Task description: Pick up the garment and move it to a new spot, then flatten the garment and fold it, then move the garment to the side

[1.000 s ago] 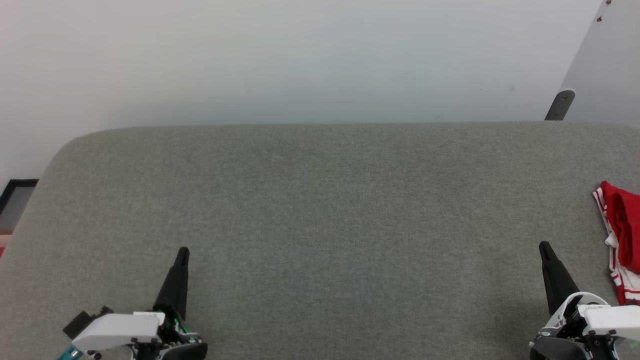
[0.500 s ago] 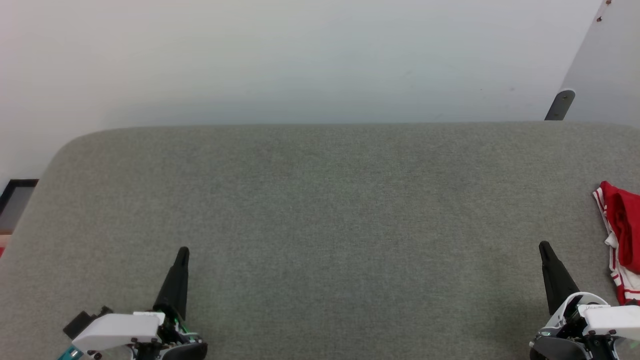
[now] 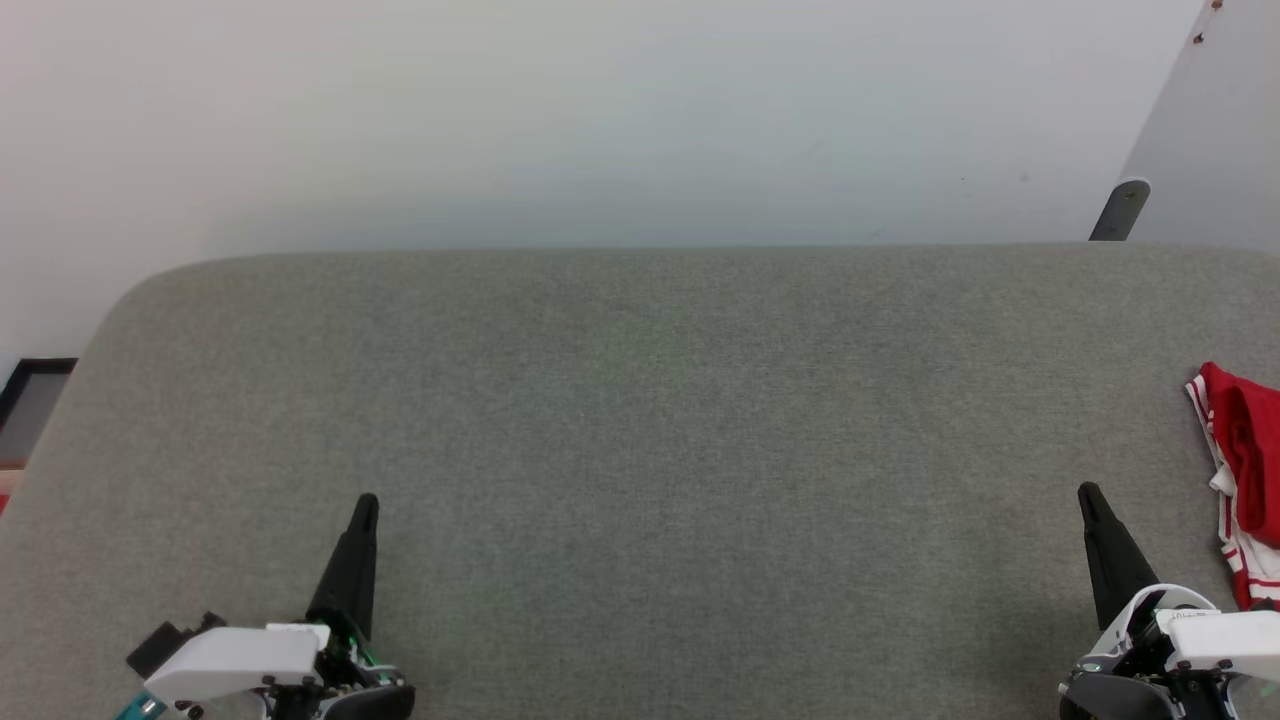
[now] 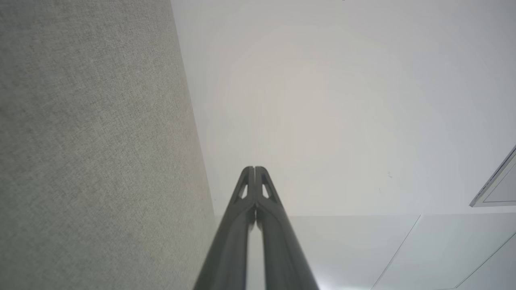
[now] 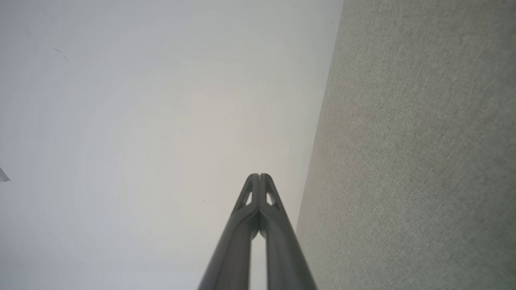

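The garment [image 3: 1248,470], red with white and red-striped trim, lies folded at the right edge of the head view on the grey fabric surface [image 3: 660,400]; most of it runs out of frame. My right gripper [image 3: 1088,494] stands shut at the lower right, a short way left of the garment and apart from it. My left gripper [image 3: 367,503] is shut at the lower left, far from the garment. In the left wrist view the left gripper [image 4: 254,168] has its fingers pressed together with nothing between them. The right gripper [image 5: 258,175] looks the same in the right wrist view.
The grey surface has a rounded far-left corner [image 3: 150,285] and a straight far edge against a pale wall [image 3: 600,110]. A grey metal bracket [image 3: 1120,210] and a slanted panel stand at the back right. A dark frame [image 3: 30,385] sits beyond the left edge.
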You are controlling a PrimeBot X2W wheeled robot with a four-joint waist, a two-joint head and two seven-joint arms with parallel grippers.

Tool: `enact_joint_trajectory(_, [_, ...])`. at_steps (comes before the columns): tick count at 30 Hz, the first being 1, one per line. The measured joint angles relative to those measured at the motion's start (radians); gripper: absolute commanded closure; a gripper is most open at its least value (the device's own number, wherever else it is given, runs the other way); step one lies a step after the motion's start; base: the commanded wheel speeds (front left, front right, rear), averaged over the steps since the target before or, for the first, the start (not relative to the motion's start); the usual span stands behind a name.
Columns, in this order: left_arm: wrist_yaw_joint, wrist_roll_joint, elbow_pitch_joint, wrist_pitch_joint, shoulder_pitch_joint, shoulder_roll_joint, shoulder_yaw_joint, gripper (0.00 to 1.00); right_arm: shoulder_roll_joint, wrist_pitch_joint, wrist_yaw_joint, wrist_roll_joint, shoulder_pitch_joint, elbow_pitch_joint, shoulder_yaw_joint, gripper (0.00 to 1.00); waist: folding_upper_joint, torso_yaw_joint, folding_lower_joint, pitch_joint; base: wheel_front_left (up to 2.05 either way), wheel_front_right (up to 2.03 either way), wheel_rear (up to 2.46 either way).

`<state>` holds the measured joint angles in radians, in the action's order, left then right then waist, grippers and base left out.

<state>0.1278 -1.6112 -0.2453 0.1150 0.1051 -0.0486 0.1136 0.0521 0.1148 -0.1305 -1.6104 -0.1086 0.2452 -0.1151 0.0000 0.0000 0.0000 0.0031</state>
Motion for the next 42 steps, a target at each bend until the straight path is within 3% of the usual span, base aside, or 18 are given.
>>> enact_joint_trajectory(42, [0.000, 0.000, 0.000, 0.000, 0.000, 0.000, 0.000, 1.00, 0.000, 0.000, 0.000, 0.000, 0.000, 0.000, 0.000, 1.00, 0.0000, 0.000, 0.0000, 0.000, 0.00, 0.00, 0.00])
